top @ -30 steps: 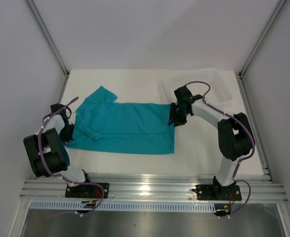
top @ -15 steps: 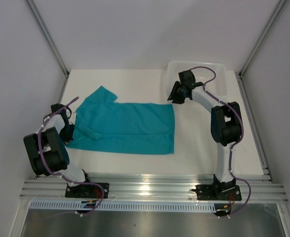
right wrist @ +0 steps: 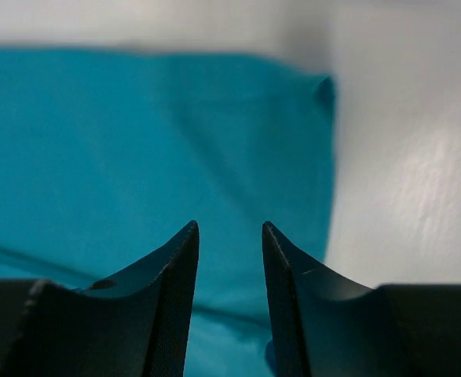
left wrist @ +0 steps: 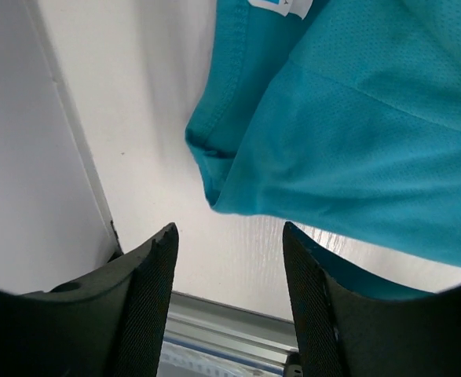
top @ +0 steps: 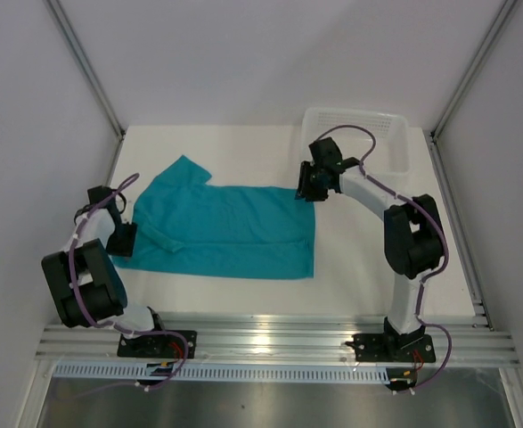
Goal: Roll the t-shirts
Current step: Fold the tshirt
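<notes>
Still nothing is rolled: the teal t-shirt (top: 225, 230) lies flat on the table (top: 377, 267) in a long band (sleeve end to the left). A second ago the left claw (top: 121, 239) was shut at that end; now it gapes, empty. The right claw (top: 307, 189), jaws apart, has moved to the far right corner.

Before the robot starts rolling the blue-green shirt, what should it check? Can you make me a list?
1. T-shirt spread flat on the table: ok.
2. Left gripper open and empty at the collar end: ok.
3. Right gripper open and empty above the hem's far corner: ok.
4. White basket apart from the shirt: ok.
5. Hem free of creases: cannot tell, the right wrist view is blurry.
</notes>
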